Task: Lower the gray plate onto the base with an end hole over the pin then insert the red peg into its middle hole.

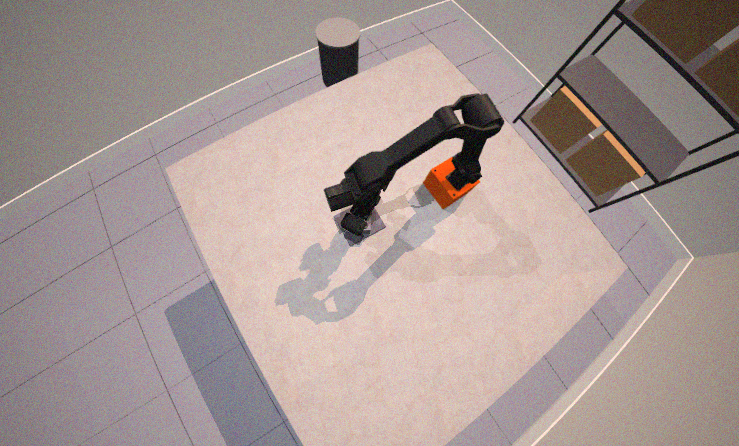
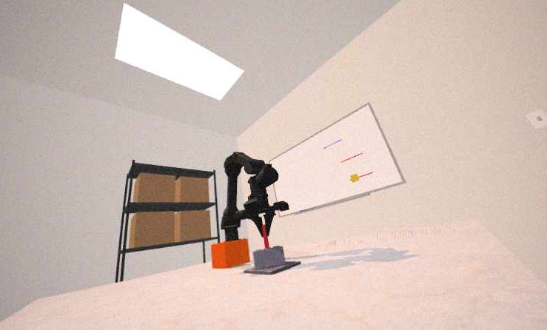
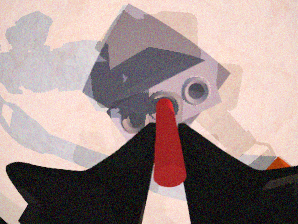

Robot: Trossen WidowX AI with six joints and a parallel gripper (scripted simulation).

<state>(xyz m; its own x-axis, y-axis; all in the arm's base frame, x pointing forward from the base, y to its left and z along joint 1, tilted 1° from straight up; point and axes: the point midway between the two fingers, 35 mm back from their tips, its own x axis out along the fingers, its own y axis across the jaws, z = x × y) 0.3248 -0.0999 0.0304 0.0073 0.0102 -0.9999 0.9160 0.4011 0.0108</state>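
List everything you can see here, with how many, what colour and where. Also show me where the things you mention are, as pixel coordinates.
Peg: one, red, in the gripper, tip at the plate's middle hole
Plate [image 2: 269,260] [image 3: 212,95]: one, gray, on the base
Base [image 2: 292,264] [image 3: 226,73]: one, darker gray, on the table
Table [image 1: 471,332] [image 2: 308,302] [image 3: 270,30]: one, pale pink, under the base
Block [image 1: 439,191] [image 2: 226,256]: one, orange, at the arm's foot
Bin [image 1: 338,60]: one, black with pale top, beyond the table
Shelf: one, black, behind the table
Boxes: four, brown, on the shelf
Whiteboard [image 2: 308,176]: one, white, on the wall
Arm [image 1: 416,141] [image 2: 232,188]: one, black, over the table
Gripper [image 2: 265,233] [image 3: 166,129]: one, black, shut on the peg
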